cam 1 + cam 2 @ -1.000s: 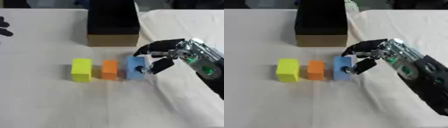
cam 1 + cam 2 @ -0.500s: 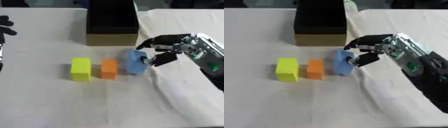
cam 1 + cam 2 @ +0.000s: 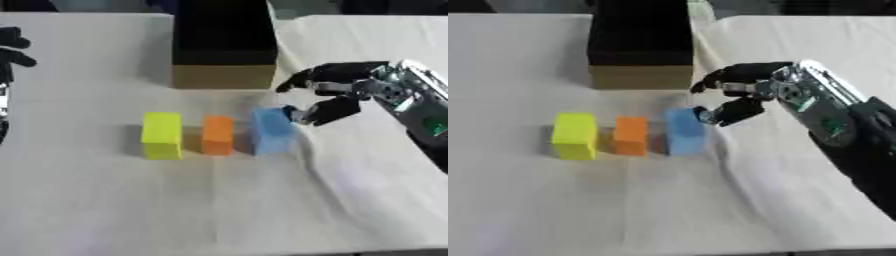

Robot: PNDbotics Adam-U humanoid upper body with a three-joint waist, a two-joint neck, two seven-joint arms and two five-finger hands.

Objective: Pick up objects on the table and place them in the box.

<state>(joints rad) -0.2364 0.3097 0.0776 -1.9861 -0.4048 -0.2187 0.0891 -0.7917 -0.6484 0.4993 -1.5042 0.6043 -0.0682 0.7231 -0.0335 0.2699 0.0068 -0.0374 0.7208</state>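
Observation:
Three blocks stand in a row on the white cloth: yellow (image 3: 162, 135), orange (image 3: 217, 135) and blue (image 3: 273, 131). Behind them stands the box (image 3: 223, 76), tan-walled with a dark inside. My right hand (image 3: 745, 95) hovers just right of the blue block's far corner. Its thumb tip (image 3: 297, 116) is at or touching that corner, while the fingers (image 3: 302, 81) arch above, apart from the block. Nothing is held in it. At the left edge, only the dark fingers of my left hand (image 3: 12, 47) show, relaxed and away from the blocks.
The cloth (image 3: 219, 200) is wrinkled to the right of the blue block, under my right forearm (image 3: 842, 130). A fold in the cloth runs from the box's right side to the back edge.
Half a second ago the blue block was tipped up against my right hand; now it stands flat in the row, and the hand's fingers have drawn up and away from it.

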